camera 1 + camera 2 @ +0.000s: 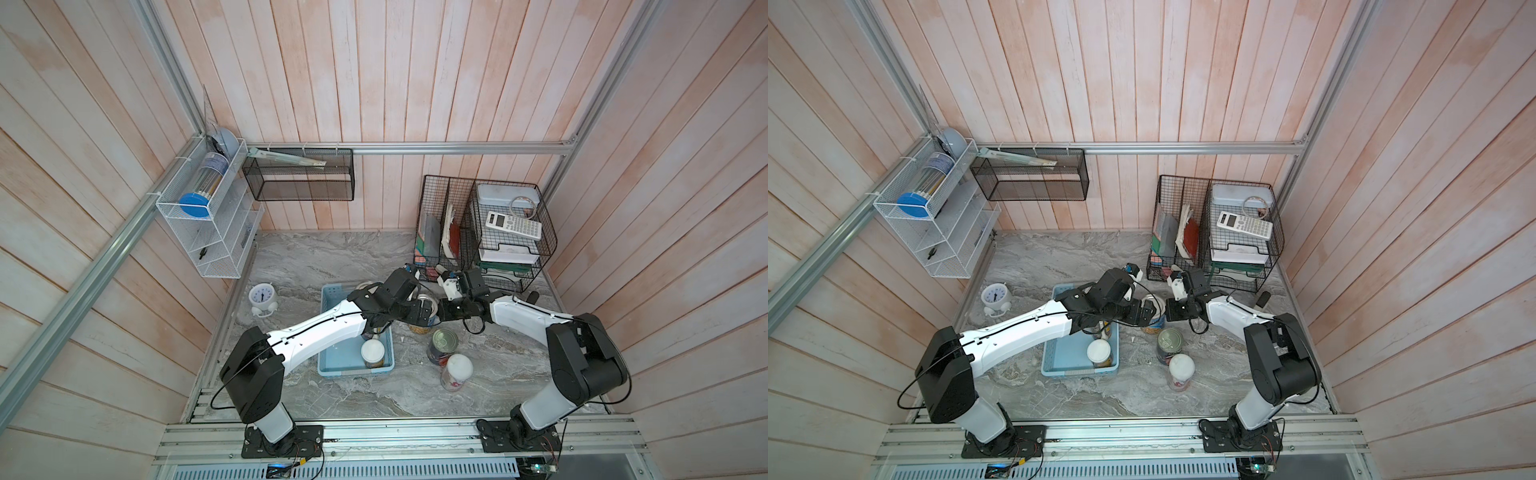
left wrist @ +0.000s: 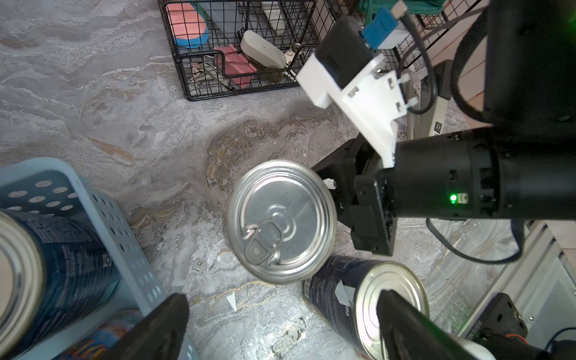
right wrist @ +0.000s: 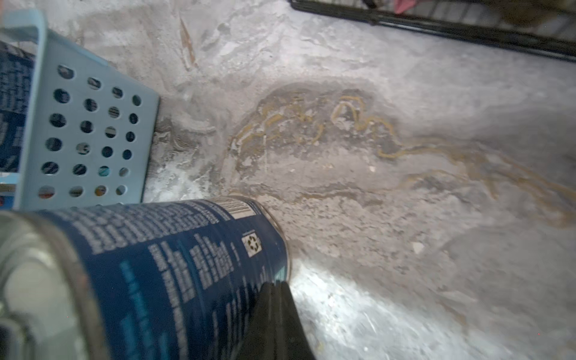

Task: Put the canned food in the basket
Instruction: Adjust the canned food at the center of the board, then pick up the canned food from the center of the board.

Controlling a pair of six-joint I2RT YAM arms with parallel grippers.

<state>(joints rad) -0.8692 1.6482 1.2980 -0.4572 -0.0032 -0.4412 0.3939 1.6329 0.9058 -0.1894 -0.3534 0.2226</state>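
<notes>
Showing the left end effector [image 2: 280, 296] released wide above a pull-tab can [image 2: 282, 221] standing on the desk [image 2: 124, 124] beside the blue basket [image 2: 67, 171], the right end effector [image 3: 274, 290] clenched empty just beside that can, a dark can [image 1: 444, 338] and a red-labelled can [image 1: 456, 370] on the desk nearby, and a white-lidded can [image 1: 372, 353] inside the basket.

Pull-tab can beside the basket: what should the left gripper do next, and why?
Probably advance the open left gripper until its fingers flank the pull-tab can, then close. The can stands outside the basket, centred ahead of the fingers, and the shut right gripper sits beside it.
</notes>
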